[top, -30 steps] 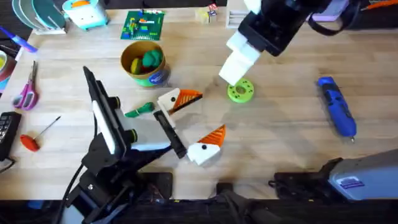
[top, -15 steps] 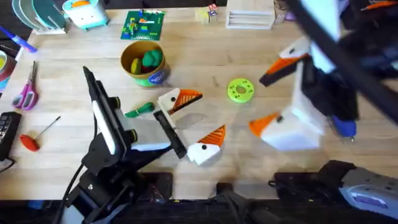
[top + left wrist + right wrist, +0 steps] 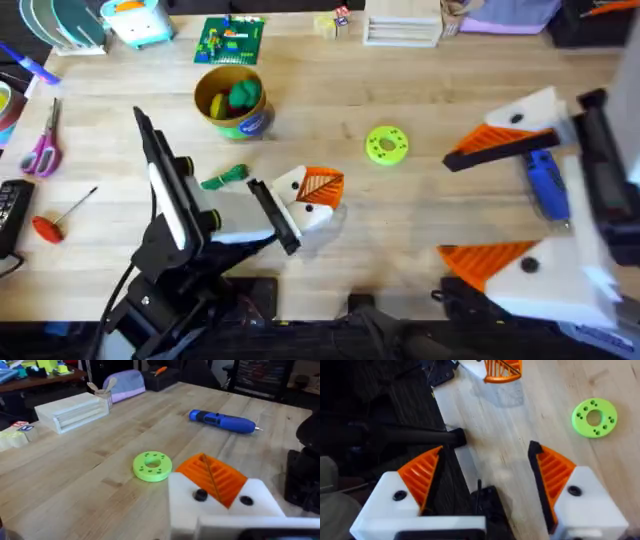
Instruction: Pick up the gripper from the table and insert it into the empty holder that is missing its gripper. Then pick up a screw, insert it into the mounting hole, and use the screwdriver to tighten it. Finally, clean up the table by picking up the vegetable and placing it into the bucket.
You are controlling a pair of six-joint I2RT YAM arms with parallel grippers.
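Observation:
My left gripper [image 3: 318, 188] is held well above the table's middle, shut, its two orange ribbed pads pressed together [image 3: 210, 474] with nothing visible between them. The slim green vegetable [image 3: 224, 178] lies just left of it, below the yellow bucket [image 3: 233, 103]. Close under the camera at the right, my right gripper [image 3: 450, 208] hangs open and empty [image 3: 485, 450]. The blue screwdriver [image 3: 546, 186] lies beneath it, partly hidden, and also appears in the left wrist view [image 3: 222, 421]. The loose gripper, the holder, its mounting hole and the screw are out of view.
A green round disc [image 3: 387, 145] [image 3: 152, 465] [image 3: 594, 417] lies mid-table. The bucket holds a dark green lump and a yellow piece. Scissors [image 3: 42, 146] and a red-handled tool [image 3: 50, 226] lie at the left edge. A green brick plate [image 3: 230, 40] and a wooden rack [image 3: 402, 30] sit along the back.
The left gripper's fingers, spread apart before, have come together. The right arm swung from the far middle over the disc to the near right, rising close under the camera.

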